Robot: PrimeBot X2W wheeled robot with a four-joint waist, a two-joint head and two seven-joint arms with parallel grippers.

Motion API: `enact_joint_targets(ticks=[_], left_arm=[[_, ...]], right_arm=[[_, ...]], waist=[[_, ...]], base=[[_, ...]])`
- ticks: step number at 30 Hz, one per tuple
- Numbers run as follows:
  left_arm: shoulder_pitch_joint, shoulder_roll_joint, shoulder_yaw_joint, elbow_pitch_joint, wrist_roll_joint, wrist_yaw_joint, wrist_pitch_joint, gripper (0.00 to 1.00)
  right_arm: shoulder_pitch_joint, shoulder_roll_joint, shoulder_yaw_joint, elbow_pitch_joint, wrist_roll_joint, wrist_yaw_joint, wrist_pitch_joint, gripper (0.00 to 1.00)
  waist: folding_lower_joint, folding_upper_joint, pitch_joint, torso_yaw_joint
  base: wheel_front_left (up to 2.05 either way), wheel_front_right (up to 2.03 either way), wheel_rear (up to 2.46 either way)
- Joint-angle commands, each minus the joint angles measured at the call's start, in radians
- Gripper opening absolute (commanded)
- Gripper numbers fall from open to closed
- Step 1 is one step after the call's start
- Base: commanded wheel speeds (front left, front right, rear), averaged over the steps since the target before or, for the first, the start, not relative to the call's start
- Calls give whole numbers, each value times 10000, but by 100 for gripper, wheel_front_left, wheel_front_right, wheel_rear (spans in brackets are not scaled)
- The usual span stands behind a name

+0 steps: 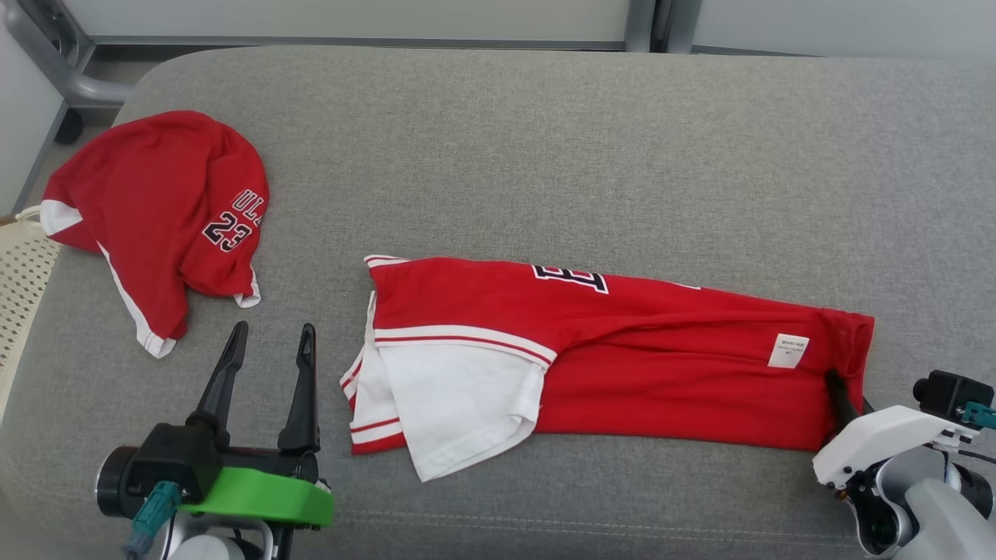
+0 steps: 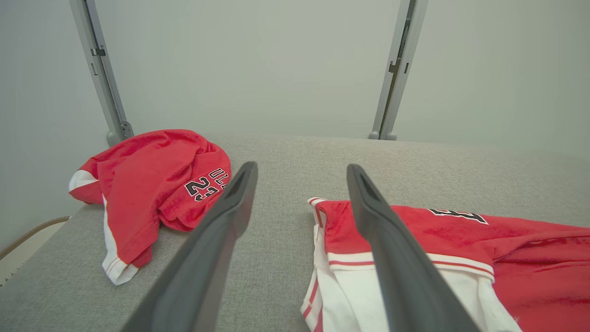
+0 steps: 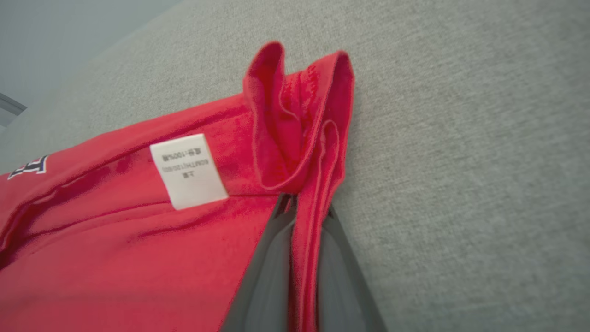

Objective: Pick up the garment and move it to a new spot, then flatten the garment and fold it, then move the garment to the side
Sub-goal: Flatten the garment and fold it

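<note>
While two red garments lie on the grey cushion, you have one folded garment stretched out flat and one crumpled jersey well to its left. Your right claw is pinched tight on the folded garment's right end; your left claw, spread fully wide, grips nothing beside its white end.

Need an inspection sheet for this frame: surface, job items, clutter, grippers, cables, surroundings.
Surface: grey cushion, flat.
Job's things: red jersey folded lengthwise, white tag up near its right end.
Clutter: second red garment crumpled far left, apart from the jersey.
Grippers: left gripper open over bare cushion; right gripper shut on the jersey's right edge.
Cables: teal plug at left wrist, off the cloth.
Surroundings: grey metal posts, pale panels behind; cream perforated basket at left.
</note>
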Motion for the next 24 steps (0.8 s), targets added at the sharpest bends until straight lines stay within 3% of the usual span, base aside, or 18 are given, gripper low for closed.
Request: enact_joint_targets(ticks=[1, 17, 21, 24], left_arm=[[-156, -62, 79, 4, 82, -39, -38, 100], [-221, -372, 443, 89, 366, -334, -38, 100], [-207, -439, 504, 95, 403, -409, -38, 100], [-183, -492, 574, 64, 445, -461, -38, 100]], right_arm=[[27, -202, -6, 116, 111, -30, -98, 0], [-740, -1742, -506, 919, 625, -24, -721, 0], [-895, -1643, -233, 195, 291, -21, -889, 0], [-639, -1297, 190, -1187, -330, -21, -968, 0]], waist=[[0, 0, 13, -25], [0, 0, 148, -140], [0, 0, 103, -200], [0, 0, 54, -291]], base=[[0, 0, 0], [0, 0, 0], [0, 0, 0], [0, 0, 0]])
